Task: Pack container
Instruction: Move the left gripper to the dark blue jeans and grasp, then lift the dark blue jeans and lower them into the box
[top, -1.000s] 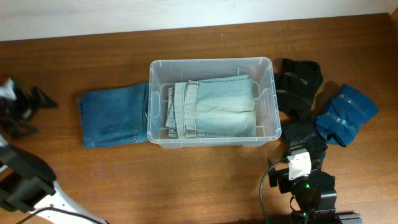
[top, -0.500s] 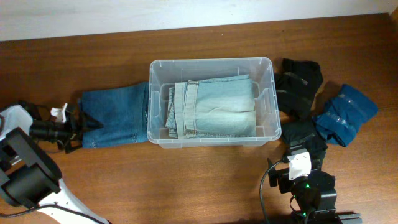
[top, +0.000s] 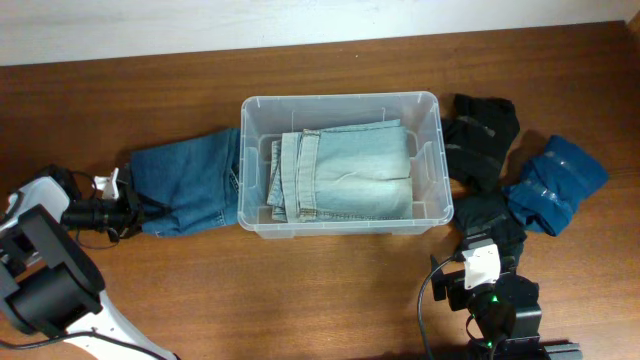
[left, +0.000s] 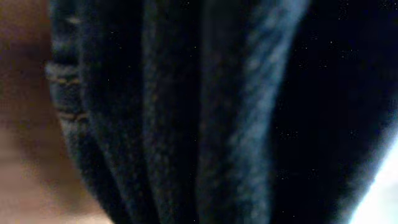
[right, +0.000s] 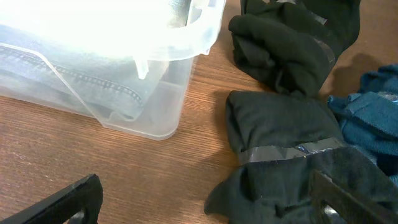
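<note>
Large rectangular clear plastic container (top: 252, 130) sits mid-table on the brown wooden table (top: 300, 290), long side left-to-right. 1 folded pair of light-blue jeans (top: 350, 175) lies flat inside and fills most of the base.

Darker blue folded jeans (top: 185, 185) are on the table, touching the container's left wall and bunched at their left end. Left gripper (top: 128, 212) is right at that left edge, low on the table. The left wrist view is nothing but dark denim (left: 186, 112) close up with a strip of wood at the left, so I can't tell how the jaws stand or whether they hold the cloth.

Right gripper (right: 211, 202) is by the container's right front corner (right: 161, 112), jaws spread wide and empty. Below and ahead of it are 2 black fabric bundles (right: 292, 50) (right: 280, 124), the nearer with a grey band across it. A teal-blue garment (top: 555, 180) lies just right of them.
</note>
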